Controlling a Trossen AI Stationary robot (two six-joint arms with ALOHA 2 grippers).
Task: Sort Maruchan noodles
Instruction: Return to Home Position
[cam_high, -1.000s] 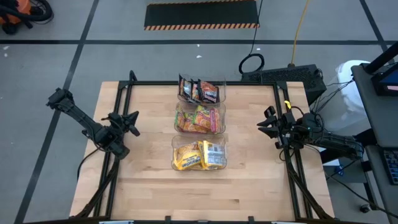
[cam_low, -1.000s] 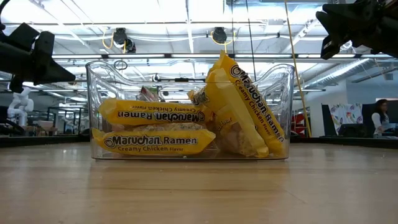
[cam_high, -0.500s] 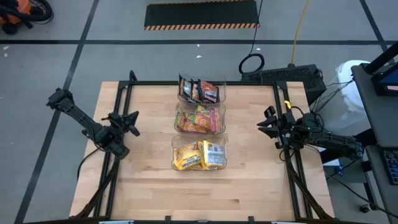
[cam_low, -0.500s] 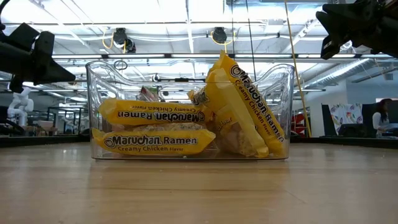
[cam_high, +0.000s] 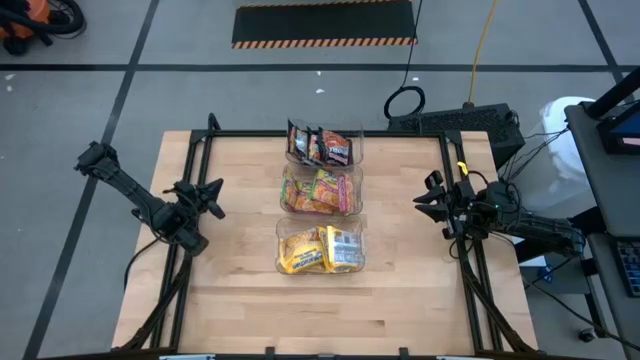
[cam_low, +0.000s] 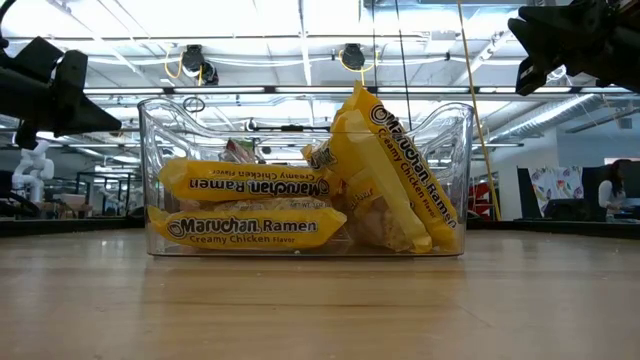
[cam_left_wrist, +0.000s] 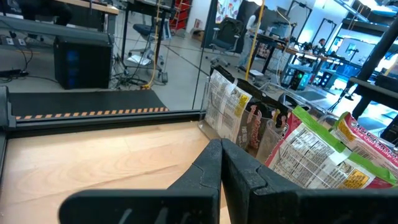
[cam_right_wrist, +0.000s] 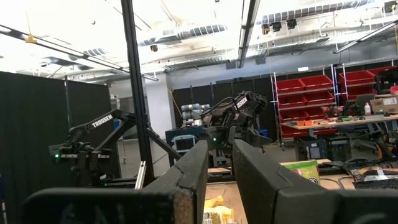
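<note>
The Maruchan noodles lie in three clear bins in a row down the table's middle. Dark packets fill the far bin. Green-yellow packets fill the middle one. Yellow packets fill the near one, some lying flat and one leaning against the bin's right wall. My left gripper hovers at the table's left edge, shut and empty, pointing toward the bins. My right gripper hovers at the right edge, its fingers a little apart with nothing between them.
A black frame rail runs round the table's far, left and right sides. Bare wood stretches from the near bin to the front edge. A person sits far off in the room behind.
</note>
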